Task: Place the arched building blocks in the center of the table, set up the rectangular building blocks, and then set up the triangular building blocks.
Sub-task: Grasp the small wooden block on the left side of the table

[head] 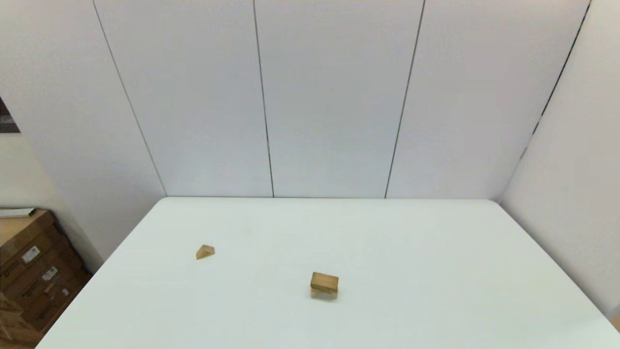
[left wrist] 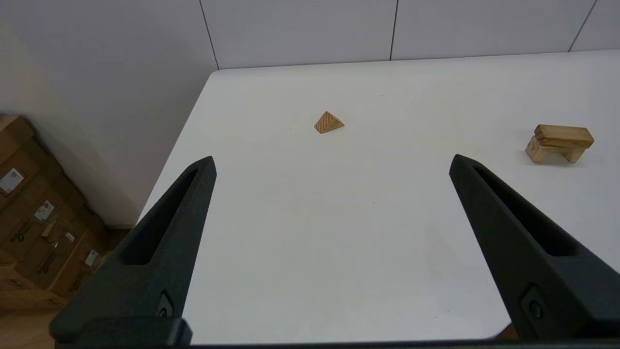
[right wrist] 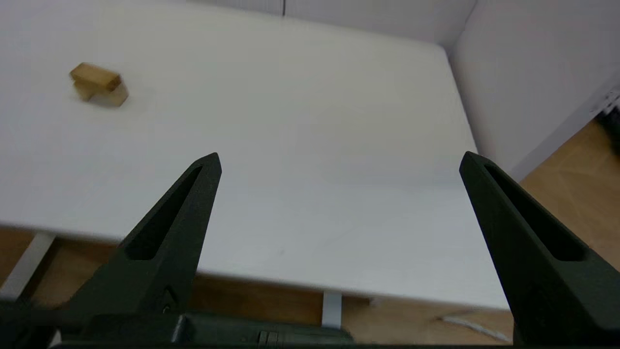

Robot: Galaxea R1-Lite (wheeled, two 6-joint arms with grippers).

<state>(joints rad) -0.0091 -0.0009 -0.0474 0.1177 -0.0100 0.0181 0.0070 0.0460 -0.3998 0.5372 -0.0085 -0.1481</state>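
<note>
The left end effector (left wrist: 332, 160) is spread wide and holds nothing. It hangs above the near left part of the white counter (left wrist: 310, 242). The right end effector (right wrist: 339, 160) is wide open too, with nothing in it, back by the counter's near right edge. Out ahead, the arch (head: 323, 292) stands on its two legs near the middle of the counter. The slab (head: 325, 281) lies flat on top of it, touching it. The wedge (head: 205, 252) sits alone, well off to the left, its point up. Brown boxes (head: 29, 271) are stacked on the floor past the counter's left side.
</note>
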